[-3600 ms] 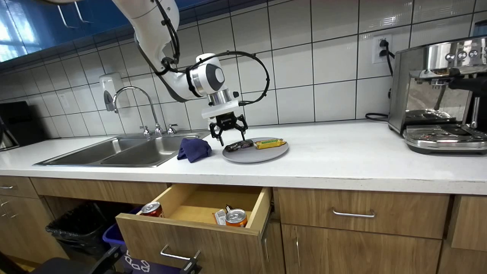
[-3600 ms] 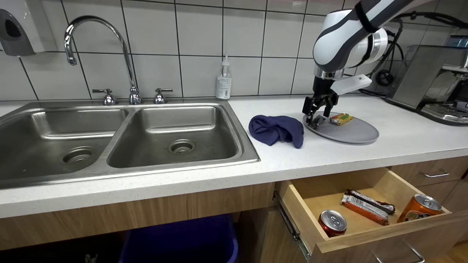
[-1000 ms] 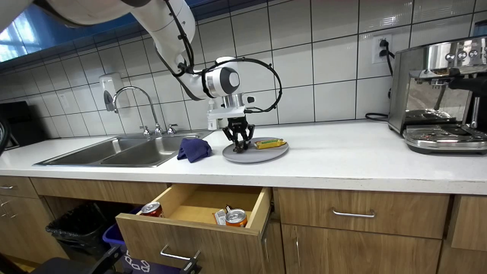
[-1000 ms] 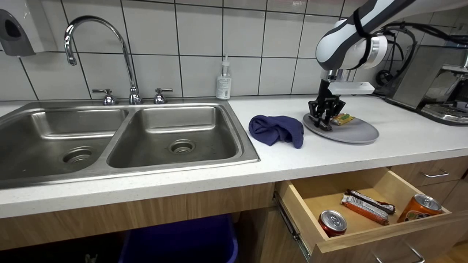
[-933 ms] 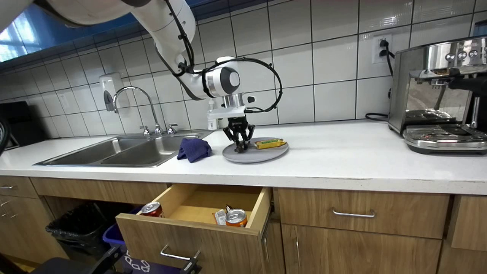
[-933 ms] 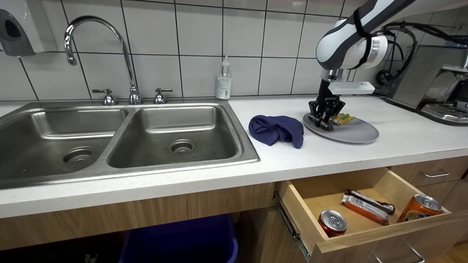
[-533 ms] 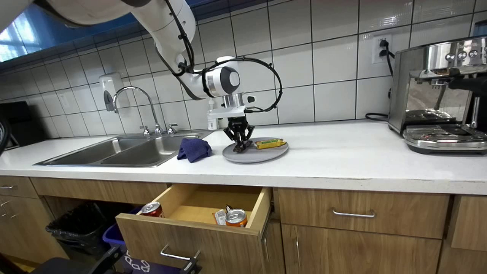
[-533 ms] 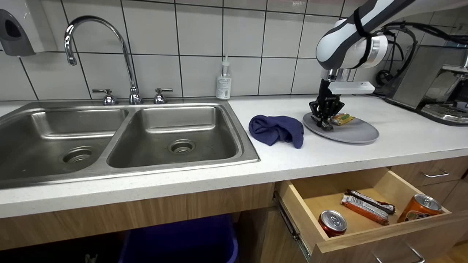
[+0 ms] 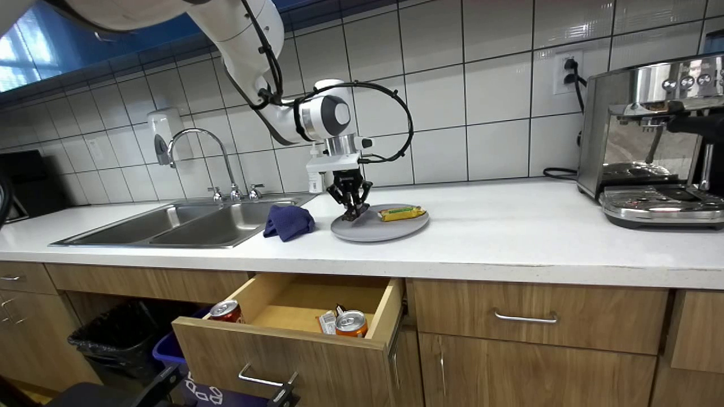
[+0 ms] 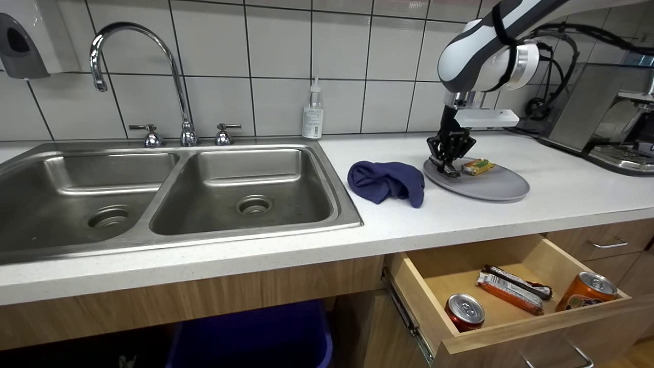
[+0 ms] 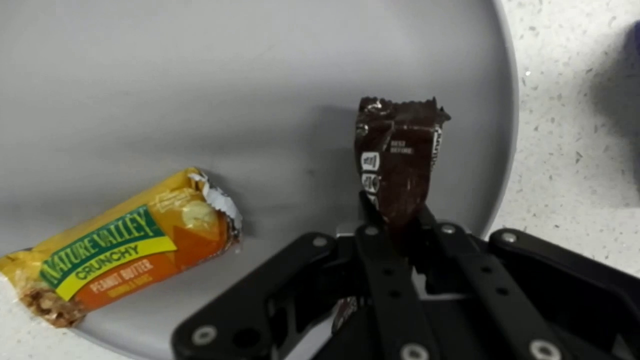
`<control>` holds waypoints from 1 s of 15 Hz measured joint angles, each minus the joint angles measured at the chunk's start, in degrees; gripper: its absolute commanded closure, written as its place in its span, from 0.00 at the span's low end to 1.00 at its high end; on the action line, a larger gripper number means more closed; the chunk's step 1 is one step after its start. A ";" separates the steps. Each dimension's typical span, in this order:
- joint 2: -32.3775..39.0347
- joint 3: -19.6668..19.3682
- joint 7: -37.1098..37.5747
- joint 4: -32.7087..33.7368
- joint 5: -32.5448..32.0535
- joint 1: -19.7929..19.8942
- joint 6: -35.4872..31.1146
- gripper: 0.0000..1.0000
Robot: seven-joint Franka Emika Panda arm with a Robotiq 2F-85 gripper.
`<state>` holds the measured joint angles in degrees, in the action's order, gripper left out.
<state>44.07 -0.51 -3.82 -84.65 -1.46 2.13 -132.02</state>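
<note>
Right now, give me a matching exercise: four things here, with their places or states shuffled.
1. gripper
2. yellow-wrapped bar
3. dark blue cloth
4. orange can

A. inside the open drawer
B. lying on the gray plate
C. closed on a brown-wrapped bar
D. on the counter beside the sink

Pairs: 1-C; 2-B; 3-D; 4-A

At least four wrapped bars [image 11: 125, 245], two cans [image 10: 465, 313], one plate [image 10: 488, 186], one cloth [image 10: 386, 180].

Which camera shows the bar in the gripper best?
The wrist view: the brown bar is close, its printing showing, though the gripper hides part. Both exterior views show only a small dark bit of it.
</note>
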 measured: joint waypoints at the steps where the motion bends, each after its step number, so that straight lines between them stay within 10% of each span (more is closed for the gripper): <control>1: -0.66 0.02 -0.06 -0.85 -0.02 -0.16 -0.70 0.96; 15: -16.34 -0.07 -3.61 -26.69 -3.43 -1.14 -13.52 0.96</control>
<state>27.74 -0.58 -7.43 -111.34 -4.89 0.99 -145.53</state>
